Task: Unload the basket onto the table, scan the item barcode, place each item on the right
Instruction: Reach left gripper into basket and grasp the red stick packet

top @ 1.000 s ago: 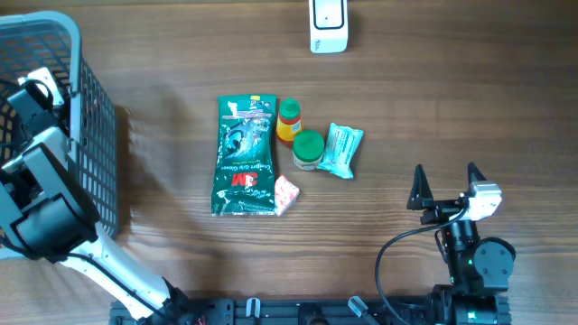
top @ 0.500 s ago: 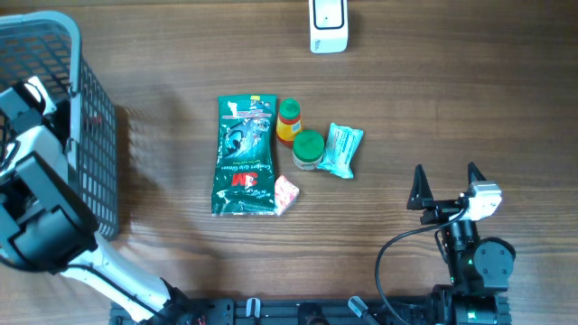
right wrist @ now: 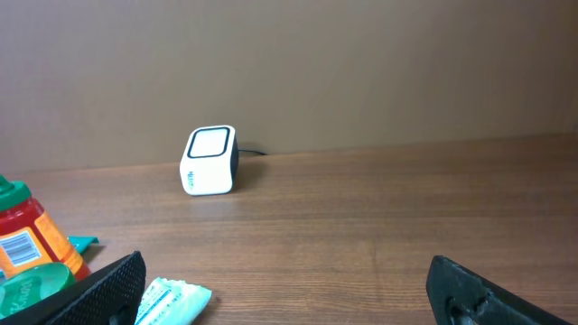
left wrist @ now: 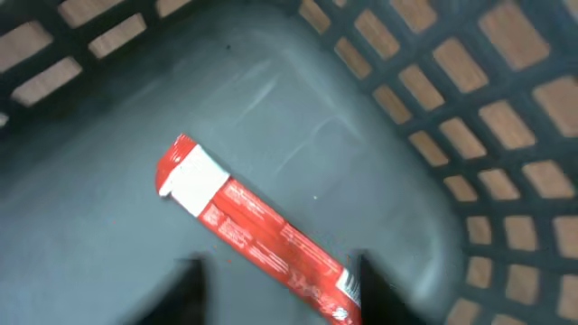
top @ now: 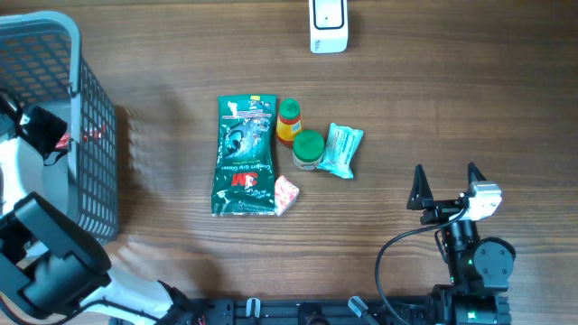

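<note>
Brown wooden counter (top: 452, 90) is occupied at its left by a grey plastic mesh basket (top: 95, 144); a long red foil packet (left wrist: 253, 230) is seen on the basket floor, released between the parted left pincer (left wrist: 275, 275); the right pincer (top: 444, 185) is held wide open, empty.

The overhead view looks straight down on the brown wooden surface (top: 452, 108). The left wrist view looks from near into the grey plastic mesh basket (left wrist: 506, 135) below the left end effector (left wrist: 284, 293). The right wrist view, low, looks level ahead of the right end effector (right wrist: 284, 293); with overhead it shares the white cube-shaped scanner (right wrist: 209, 161).
</note>
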